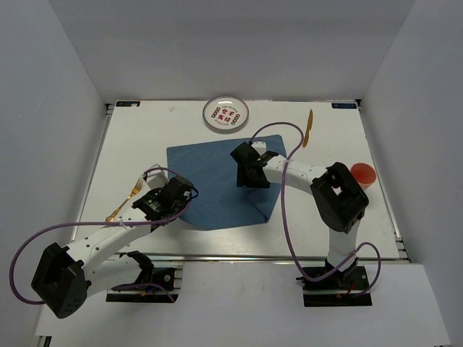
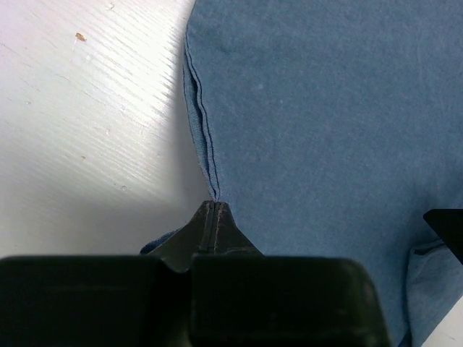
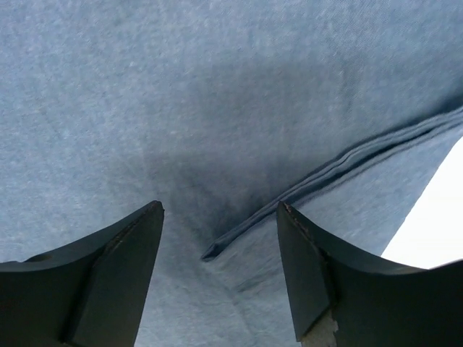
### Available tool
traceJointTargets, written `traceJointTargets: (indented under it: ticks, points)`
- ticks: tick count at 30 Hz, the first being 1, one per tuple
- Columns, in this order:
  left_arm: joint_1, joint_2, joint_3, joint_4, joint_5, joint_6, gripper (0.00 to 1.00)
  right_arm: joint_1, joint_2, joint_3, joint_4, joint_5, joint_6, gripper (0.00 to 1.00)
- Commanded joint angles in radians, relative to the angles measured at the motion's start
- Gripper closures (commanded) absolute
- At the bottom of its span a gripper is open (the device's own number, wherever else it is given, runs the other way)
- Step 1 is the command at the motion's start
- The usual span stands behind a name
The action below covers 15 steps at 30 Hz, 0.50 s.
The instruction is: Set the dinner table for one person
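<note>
The large white tabletop [image 1: 145,130] spans the view, with the blue cloth placemat [image 1: 210,181] at its centre, one corner folded over. The left tool [image 2: 215,211] is pinched on the placemat's edge, while the right tool [image 3: 221,217] hovers wide open and empty. The patterned round plate [image 1: 226,113], gold fork [image 1: 124,201], gold knife [image 1: 308,128] and red cup [image 1: 362,174] are not yet placed.

- The dinner table [image 1: 320,233] is seen as plain white, trimmed with a silver rail.
- The placemat [image 1: 210,173] is done in a flat dusty blue, no print, hem stitched in the same blue.
- The plate [image 1: 207,108] is white with a greyish rim, and red characters and round red motifs are printed in the middle.
- The fork [image 1: 123,202] is finished in gold, the knife [image 1: 308,128] in a golden orange.
- The cup [image 1: 362,174] is coloured bright red.
- The arms [image 1: 101,242] are cased in white, the left gripper [image 2: 215,213] and right gripper [image 3: 218,206] in black, the cables [image 1: 282,217] sheathed in purple.
- The walls [image 1: 43,108] are painted pale grey.
</note>
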<state>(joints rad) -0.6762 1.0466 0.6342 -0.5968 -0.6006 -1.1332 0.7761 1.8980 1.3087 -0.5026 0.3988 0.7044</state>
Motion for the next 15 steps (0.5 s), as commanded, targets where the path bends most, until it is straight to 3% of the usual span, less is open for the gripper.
traceJointTargets:
  ticks: [1,15]
  points:
    - [0.004,-0.005,-0.004,0.02,0.007,0.012,1.0,0.031,-0.011,-0.011,-0.028,0.074,0.081,0.32]
    - [0.004,-0.02,-0.01,0.026,0.013,0.019,1.0,0.074,-0.059,-0.084,-0.079,0.153,0.113,0.51]
